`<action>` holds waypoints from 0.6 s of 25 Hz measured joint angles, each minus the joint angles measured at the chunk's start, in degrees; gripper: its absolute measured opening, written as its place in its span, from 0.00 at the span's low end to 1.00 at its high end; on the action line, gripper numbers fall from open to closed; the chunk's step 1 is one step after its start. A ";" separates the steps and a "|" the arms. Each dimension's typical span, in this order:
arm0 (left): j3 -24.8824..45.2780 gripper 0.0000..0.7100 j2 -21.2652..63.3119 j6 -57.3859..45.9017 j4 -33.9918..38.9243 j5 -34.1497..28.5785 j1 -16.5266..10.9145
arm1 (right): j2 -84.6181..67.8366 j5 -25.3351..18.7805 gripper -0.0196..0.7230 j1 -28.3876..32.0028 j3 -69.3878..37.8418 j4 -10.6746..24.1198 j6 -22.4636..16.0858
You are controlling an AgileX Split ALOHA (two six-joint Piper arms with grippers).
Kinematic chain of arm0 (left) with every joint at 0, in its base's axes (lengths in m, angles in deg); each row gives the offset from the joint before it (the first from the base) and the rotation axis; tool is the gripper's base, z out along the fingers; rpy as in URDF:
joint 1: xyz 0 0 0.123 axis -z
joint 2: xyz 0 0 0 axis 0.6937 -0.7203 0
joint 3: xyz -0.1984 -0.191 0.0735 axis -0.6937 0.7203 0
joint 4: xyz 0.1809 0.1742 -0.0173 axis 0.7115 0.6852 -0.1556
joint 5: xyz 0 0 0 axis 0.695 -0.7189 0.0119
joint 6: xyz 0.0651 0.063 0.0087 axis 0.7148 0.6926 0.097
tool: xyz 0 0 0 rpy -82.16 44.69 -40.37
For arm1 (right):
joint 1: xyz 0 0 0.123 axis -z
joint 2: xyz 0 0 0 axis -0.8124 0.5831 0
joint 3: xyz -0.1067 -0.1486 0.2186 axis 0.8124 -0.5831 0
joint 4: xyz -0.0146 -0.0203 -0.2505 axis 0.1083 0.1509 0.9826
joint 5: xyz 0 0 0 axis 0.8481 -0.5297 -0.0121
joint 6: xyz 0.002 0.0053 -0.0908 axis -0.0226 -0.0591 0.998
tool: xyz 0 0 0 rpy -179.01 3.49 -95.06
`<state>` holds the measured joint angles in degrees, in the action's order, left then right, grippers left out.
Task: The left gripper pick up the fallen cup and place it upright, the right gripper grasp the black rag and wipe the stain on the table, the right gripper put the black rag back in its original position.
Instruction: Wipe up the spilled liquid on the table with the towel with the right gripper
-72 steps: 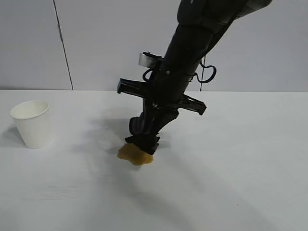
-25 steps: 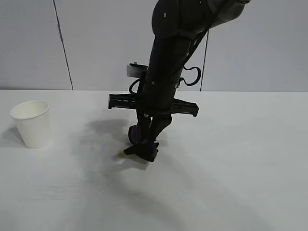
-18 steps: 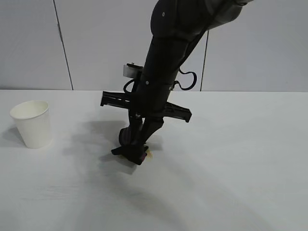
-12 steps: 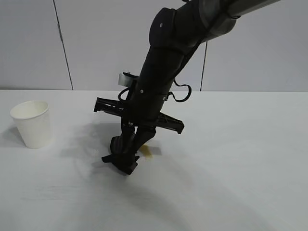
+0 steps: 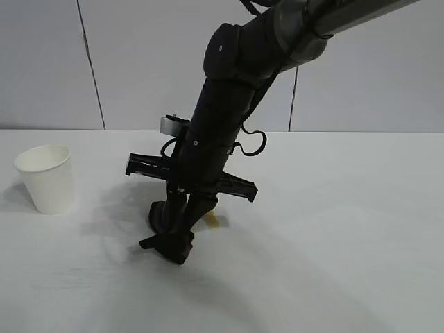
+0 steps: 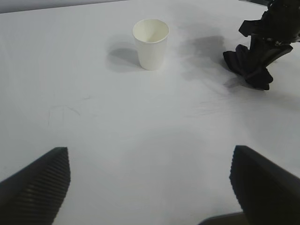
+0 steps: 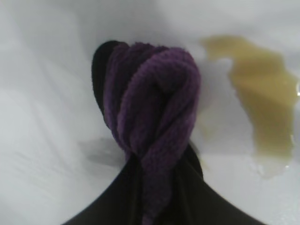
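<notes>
Cup [image 5: 45,178]: standing upright on the table [image 5: 347,243], well apart from the wiping; first step looking done.
Left gripper [image 6: 150,187]: hanging idle above the bare table, fingers [image 6: 37,180] spread wide apart, holding nothing, pointing toward the cup.
Right gripper [image 5: 170,239]: leaning steeply down, fingers clamped together on the black rag [image 5: 166,236], pressing it against the table.
Black rag: bunched between the fingers, purple part showing in the right wrist view [image 7: 154,108], touching the surface just beside the stain.
Stain [image 7: 262,108]: remaining in part, an amber patch lying just beside the rag; only a small yellow trace [image 5: 211,220] showing from outside.
Progress: wiping seeming to be in the middle, not finished.
Remaining: clearing the rest of the stain, then putting the rag back at its original position.
</notes>
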<state>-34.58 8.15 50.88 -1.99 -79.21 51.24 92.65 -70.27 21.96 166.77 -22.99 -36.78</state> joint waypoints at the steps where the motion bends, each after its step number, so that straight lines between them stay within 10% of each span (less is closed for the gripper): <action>1: 0.00 0.93 0.00 0.00 0.00 0.00 0.00 | 0.00 -0.39 0.15 0.27 0.11 0.71 -0.47; 15: 0.00 0.93 0.00 0.00 0.00 0.00 0.00 | -0.52 -6.01 0.15 7.74 4.65 11.99 -1.00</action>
<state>-34.58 8.15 50.88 -1.99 -79.21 51.24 92.13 -76.28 29.70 171.41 -11.00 -37.79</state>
